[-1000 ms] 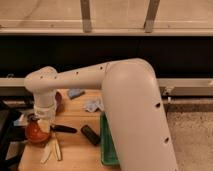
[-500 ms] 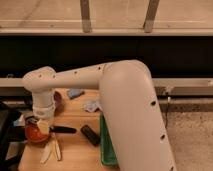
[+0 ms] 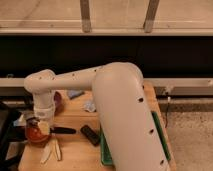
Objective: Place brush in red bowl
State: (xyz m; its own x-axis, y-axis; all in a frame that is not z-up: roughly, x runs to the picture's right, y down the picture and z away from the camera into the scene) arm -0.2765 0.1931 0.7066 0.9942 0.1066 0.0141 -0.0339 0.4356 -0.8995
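Note:
The red bowl [image 3: 34, 135] sits on the wooden table [image 3: 75, 150] near its left edge. My gripper [image 3: 39, 125] hangs from the white arm [image 3: 75, 80] directly over the bowl and hides much of it. The brush's thin black handle [image 3: 63, 130] sticks out to the right from the bowl's rim, lying roughly level. Its head end is hidden under the gripper at the bowl.
A flat black block [image 3: 91, 135] lies right of the brush. Pale cream strips [image 3: 51, 150] lie in front of the bowl. A dark purple bowl [image 3: 58, 100], a blue item [image 3: 75, 93] and a pale crumpled item [image 3: 90, 106] sit behind. A green tray [image 3: 105, 150] is partly hidden by the arm.
The gripper has dropped slightly and shifted a little left onto the red bowl. The brush handle has not moved with it.

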